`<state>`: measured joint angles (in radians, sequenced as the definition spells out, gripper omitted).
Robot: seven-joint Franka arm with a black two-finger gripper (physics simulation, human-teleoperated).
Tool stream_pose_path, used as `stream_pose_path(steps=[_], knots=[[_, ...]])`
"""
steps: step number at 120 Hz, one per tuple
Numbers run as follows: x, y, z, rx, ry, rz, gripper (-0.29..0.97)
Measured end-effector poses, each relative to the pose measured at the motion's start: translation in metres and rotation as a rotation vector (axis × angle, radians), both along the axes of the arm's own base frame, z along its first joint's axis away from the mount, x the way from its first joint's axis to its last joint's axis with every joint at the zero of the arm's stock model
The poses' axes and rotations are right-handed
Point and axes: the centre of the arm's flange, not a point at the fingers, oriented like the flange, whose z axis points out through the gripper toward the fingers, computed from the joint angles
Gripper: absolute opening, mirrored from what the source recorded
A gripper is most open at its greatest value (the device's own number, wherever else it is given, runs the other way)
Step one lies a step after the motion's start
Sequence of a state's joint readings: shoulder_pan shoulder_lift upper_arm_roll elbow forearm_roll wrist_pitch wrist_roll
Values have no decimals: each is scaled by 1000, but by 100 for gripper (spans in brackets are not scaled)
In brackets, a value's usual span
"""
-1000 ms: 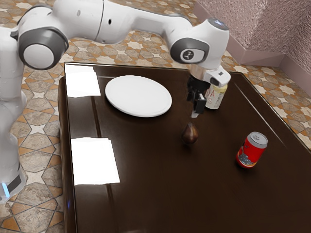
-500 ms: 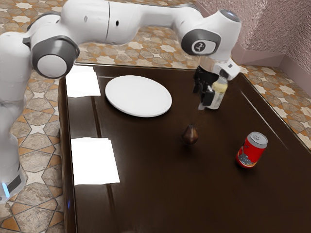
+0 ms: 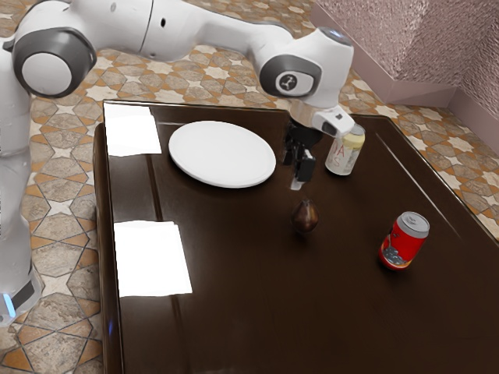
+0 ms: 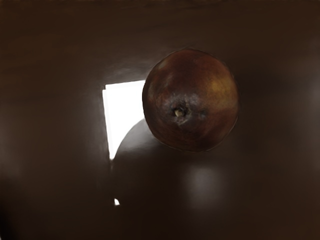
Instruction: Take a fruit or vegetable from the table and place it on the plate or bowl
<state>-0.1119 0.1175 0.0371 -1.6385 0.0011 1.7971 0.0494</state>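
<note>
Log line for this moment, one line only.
phase: pre-grasp | gripper: open, above pear, apart | pear: on table, not held | plate: empty

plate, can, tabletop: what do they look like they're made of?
Plate: likely glazed ceramic, since it is plain white and smooth with a thin rim. Can: probably painted metal, with a red body and a silvery top. Tabletop: looks like dark polished wood or lacquer, given the mirror-bright reflections.
</note>
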Motion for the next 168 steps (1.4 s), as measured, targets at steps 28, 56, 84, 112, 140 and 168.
stream_pose_path(steps=[28,56,84,112,140,168], knots=[[32,-24,-42,-4,24,-22,66],[45,-21,-76,-11,65,-2,66],[55,-22,-90,-20,74,6,66],[60,-14,-111,-29,104,28,66],[62,-19,-115,-34,108,21,66],[64,-16,-117,-35,108,28,44]])
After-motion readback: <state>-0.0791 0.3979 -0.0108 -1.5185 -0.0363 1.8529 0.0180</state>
